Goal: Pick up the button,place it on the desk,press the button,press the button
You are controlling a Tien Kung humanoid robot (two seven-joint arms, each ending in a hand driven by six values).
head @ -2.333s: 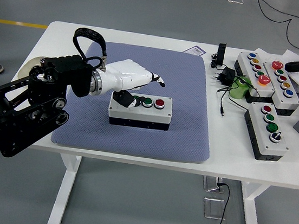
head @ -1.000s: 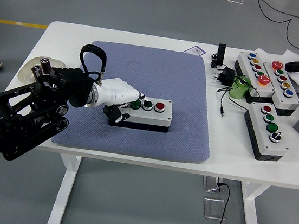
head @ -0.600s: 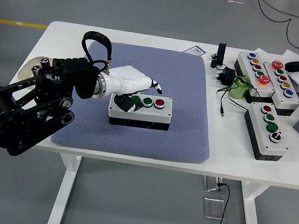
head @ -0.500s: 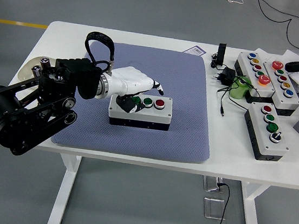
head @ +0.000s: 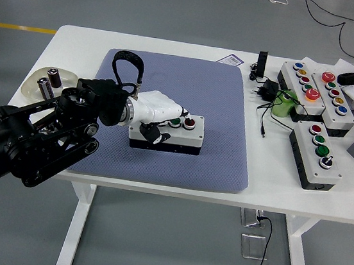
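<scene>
Button box (head: 175,134) with a white top and black base sits on the blue-grey mat (head: 186,159), near the middle of the white counter (head: 72,39). Its red button (head: 190,123) at the right end is clear to see, and part of a green one (head: 175,122) shows beside it; the rest of the top is hidden. The left hand (head: 157,111), white with black fingertips, comes in from the left on a black arm (head: 40,141) and lies over the left part of the box, index finger reaching past the green button to the red one, thumb down along the front face. It grips nothing. Whether a fingertip is actually pushing a button down cannot be told.

At the counter's left edge a shallow dish (head: 37,89) holds two small cylinders. On the right side, well apart from the mat, lie three more button boxes (head: 316,156), a green object (head: 284,104), a black plug (head: 267,89) with a cable, and a small black upright device (head: 262,62)
</scene>
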